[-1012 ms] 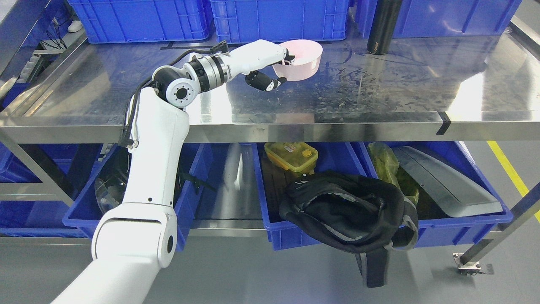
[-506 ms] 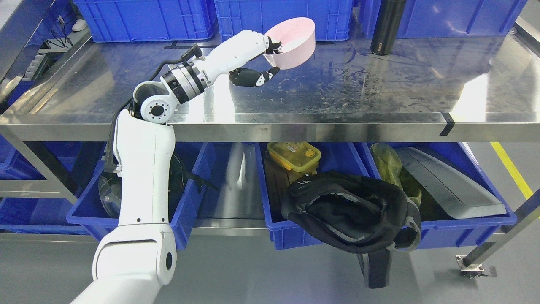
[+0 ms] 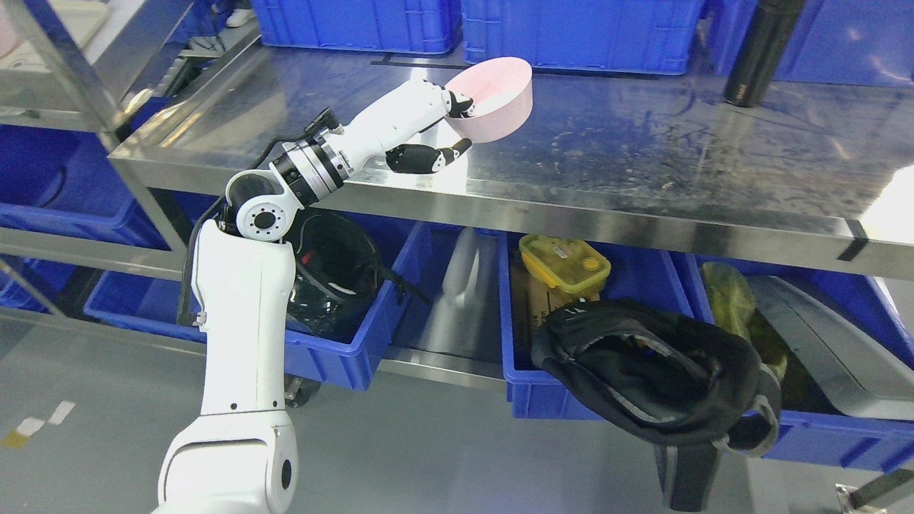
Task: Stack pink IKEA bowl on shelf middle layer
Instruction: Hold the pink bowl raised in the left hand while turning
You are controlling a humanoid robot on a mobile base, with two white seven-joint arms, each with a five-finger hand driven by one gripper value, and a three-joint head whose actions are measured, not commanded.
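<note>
My left hand (image 3: 451, 123) is shut on the near rim of a pink bowl (image 3: 496, 100), with the upper fingers inside the rim and the black thumb (image 3: 421, 157) stretched out below. The bowl hangs tilted a little above the steel shelf surface (image 3: 643, 157), over its left half near the front edge. The white left arm rises from the bottom left of the head view. No right arm shows.
Blue crates (image 3: 571, 32) line the back of the shelf, and a black bottle (image 3: 755, 53) stands at the right. Below, blue bins hold a yellow lunch box (image 3: 564, 263), a black backpack (image 3: 657, 371) and a helmet (image 3: 335, 264). Another shelf frame (image 3: 57, 68) stands at the left.
The bowl has been raised a little higher and tilted in my left hand. The camera has swung left and down, so the whole scene has shifted right.
</note>
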